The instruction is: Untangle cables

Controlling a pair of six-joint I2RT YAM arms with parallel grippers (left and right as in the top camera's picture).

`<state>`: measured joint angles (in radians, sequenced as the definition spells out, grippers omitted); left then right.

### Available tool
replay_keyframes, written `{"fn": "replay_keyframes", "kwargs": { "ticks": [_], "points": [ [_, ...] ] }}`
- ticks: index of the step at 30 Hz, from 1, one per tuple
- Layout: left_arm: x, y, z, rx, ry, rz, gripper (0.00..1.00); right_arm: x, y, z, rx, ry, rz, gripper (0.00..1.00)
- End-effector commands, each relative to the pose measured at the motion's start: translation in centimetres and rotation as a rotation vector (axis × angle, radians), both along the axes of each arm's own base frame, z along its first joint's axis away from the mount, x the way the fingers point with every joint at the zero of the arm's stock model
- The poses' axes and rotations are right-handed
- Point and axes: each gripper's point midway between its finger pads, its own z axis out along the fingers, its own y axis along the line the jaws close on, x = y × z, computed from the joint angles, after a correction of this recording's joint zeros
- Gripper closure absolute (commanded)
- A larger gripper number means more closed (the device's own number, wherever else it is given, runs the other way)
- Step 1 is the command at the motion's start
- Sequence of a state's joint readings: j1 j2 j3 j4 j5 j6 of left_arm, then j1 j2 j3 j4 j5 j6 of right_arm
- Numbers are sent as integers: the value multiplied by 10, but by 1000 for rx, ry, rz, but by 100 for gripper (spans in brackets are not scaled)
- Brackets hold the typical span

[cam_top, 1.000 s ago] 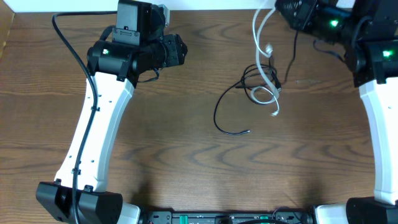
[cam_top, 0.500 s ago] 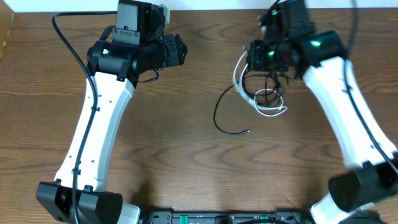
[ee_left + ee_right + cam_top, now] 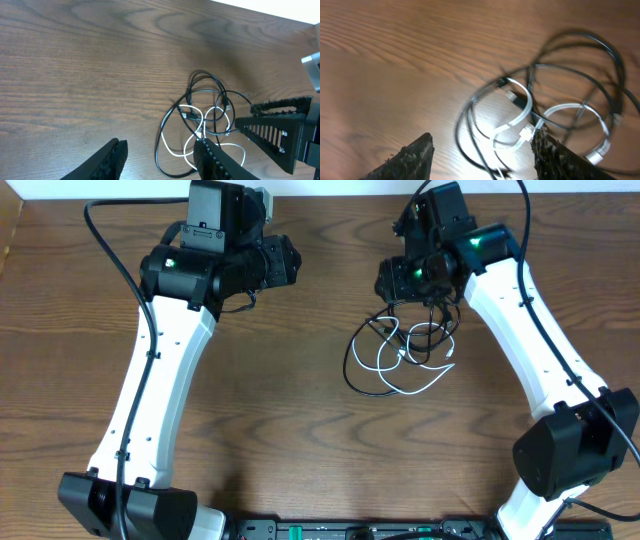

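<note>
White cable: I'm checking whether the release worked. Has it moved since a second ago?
Yes. In the overhead view the white cable no longer stretches up to the table at its far edge; it lies coiled lower, nearer the front.

Left hand [image 3: 287, 262] and right hand [image 3: 393, 281] turned inward toward each other, jaws of both apart

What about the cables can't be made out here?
Overhead: cables too thin to tell which strand crosses on top; upper loops run under the right gripper.
Right wrist: motion blur smears strands and plugs.
Left wrist: lower loops cut off by the bottom edge and the left gripper.
</note>
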<state>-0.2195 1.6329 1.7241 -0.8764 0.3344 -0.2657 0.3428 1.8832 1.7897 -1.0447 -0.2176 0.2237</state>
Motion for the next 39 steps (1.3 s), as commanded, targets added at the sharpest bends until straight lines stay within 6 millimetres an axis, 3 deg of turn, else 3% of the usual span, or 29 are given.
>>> {"fn": "replay_keyframes", "kwargs": {
  "ticks": [1,8,9,14,21,24,27,32,33,35,39],
  "points": [
    [1,1,-11,8,29,8,51,1,-18,-5,-97,-4,-31,39],
    [0,1,-14,10,35,8,51,-6,-23,-52,-146,138,-1,39],
    [0,1,-14,10,35,8,51,-5,-19,-67,-136,175,-12,43],
    [0,1,-14,10,36,8,51,4,-8,-102,-114,236,-92,57],
    [0,1,-14,11,38,8,51,-1,-3,-145,-131,342,-169,62],
    [0,1,-14,11,38,8,51,-1,0,-155,-125,358,-166,66],
    [0,1,-14,11,38,8,52,4,7,-156,-101,339,-156,72],
    [-1,1,-14,11,41,8,51,13,20,-144,-41,303,-121,99],
    [-1,1,-15,12,41,8,51,14,23,-139,-33,291,-97,99],
    [-2,2,-15,12,45,8,51,21,23,-122,-26,259,-73,99],
    [-3,2,-16,14,53,8,51,44,21,-56,12,126,-46,99]
  ]
}}
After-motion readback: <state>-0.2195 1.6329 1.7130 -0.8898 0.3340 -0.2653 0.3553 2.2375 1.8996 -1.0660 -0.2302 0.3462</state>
